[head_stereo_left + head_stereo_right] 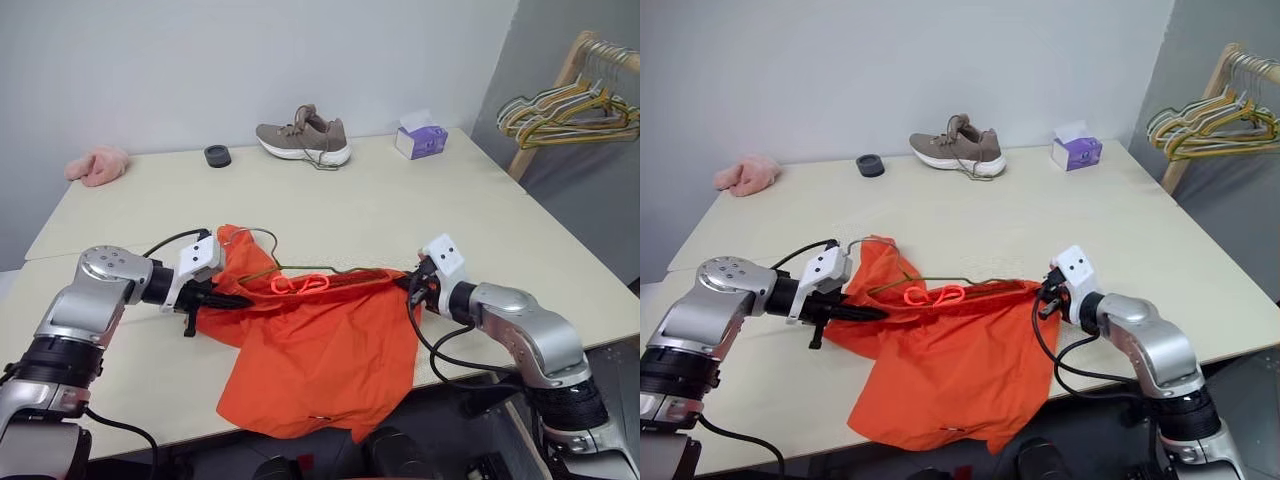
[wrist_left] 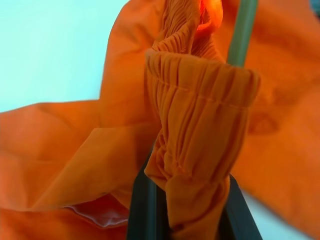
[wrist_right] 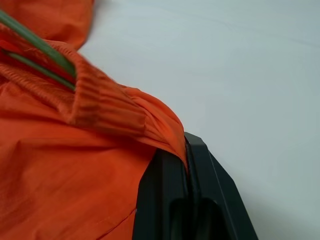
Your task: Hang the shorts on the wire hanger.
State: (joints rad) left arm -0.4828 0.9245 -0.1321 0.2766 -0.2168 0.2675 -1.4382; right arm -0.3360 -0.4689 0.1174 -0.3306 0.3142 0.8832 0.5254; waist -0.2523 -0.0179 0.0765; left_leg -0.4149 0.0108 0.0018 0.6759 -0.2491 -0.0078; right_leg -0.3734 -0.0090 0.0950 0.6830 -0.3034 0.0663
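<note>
1. Left eye view: table (image 1: 330,215), broad, pale and matte, stretches beyond both sets of fingers.
2. Shorts (image 1: 315,350), thin crinkly orange cloth, hang between the two grippers; legs droop over the near table edge.
3. Wire hanger (image 1: 352,268), slim olive wire, runs inside the gathered waistband from one grip to the other. My guess: threading mostly done, with settling the shorts and letting go still to come.
4. Left gripper (image 1: 225,298): fingers clamped on bunched, ribbed elastic.
5. Right gripper (image 1: 412,287): fingers pinched tight on the opposite waistband corner.
6. Neon drawstring (image 1: 297,283) loops midway between them.
</note>
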